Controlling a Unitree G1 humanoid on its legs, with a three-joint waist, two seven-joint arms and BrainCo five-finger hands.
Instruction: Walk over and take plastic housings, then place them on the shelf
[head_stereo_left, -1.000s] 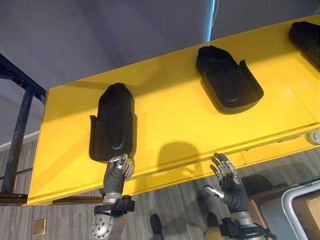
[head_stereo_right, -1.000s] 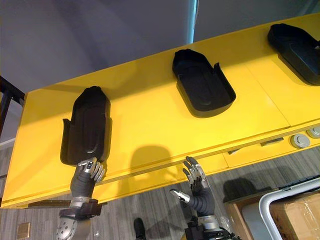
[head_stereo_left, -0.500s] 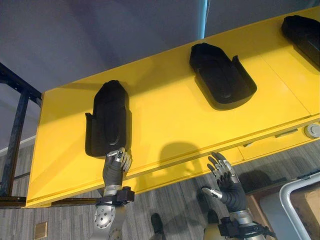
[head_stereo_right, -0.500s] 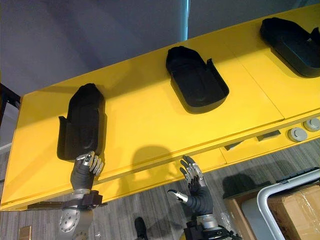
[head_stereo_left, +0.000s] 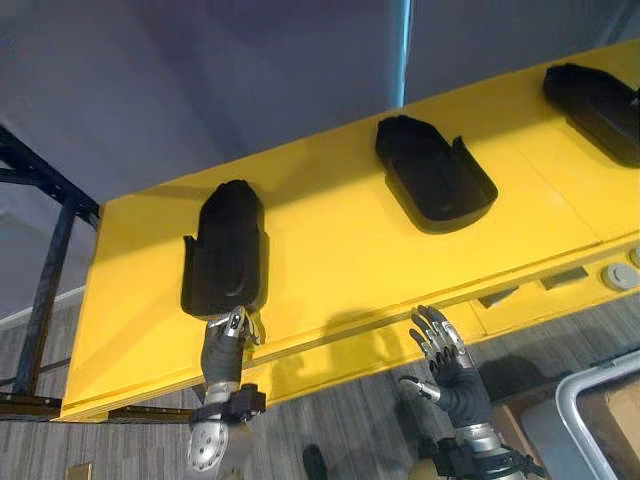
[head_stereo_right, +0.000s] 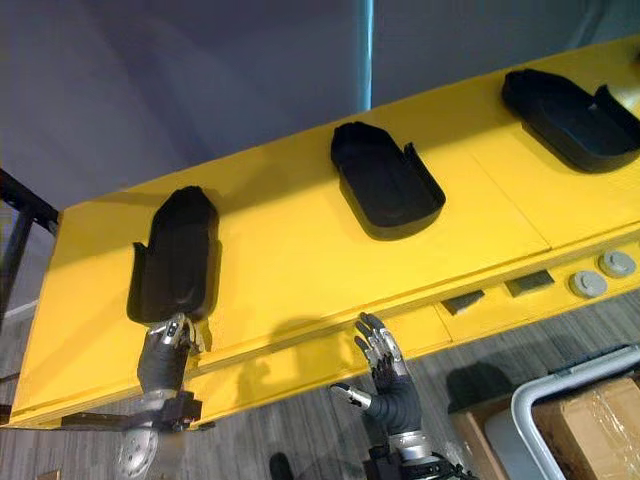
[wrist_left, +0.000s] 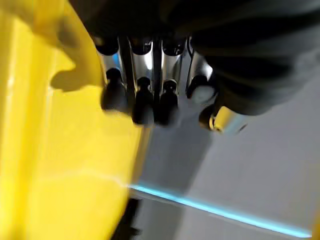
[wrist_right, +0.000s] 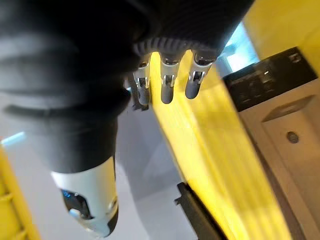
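Three black plastic housings lie on a yellow table (head_stereo_left: 340, 250). The left housing (head_stereo_left: 225, 250) lies hollow side up. My left hand (head_stereo_left: 228, 338) is at its near end, fingers curled against the edge; the left wrist view shows those fingers (wrist_left: 145, 95) bent with nothing between them and the thumb. My right hand (head_stereo_left: 447, 362) is raised in front of the table's front edge, open, fingers spread and holding nothing. The middle housing (head_stereo_left: 432, 175) and the right housing (head_stereo_left: 598, 98) lie hollow side up, farther back.
A black metal frame (head_stereo_left: 45, 265) stands beyond the table's left end. Two round grey discs (head_stereo_right: 600, 275) and dark slots (head_stereo_left: 568, 278) sit on the front ledge at the right. A grey-framed cart with a cardboard box (head_stereo_right: 590, 410) stands at the lower right.
The whole picture has shifted, so the camera moved. My left hand stays at the left housing's near end and my right hand stays open before the table edge.
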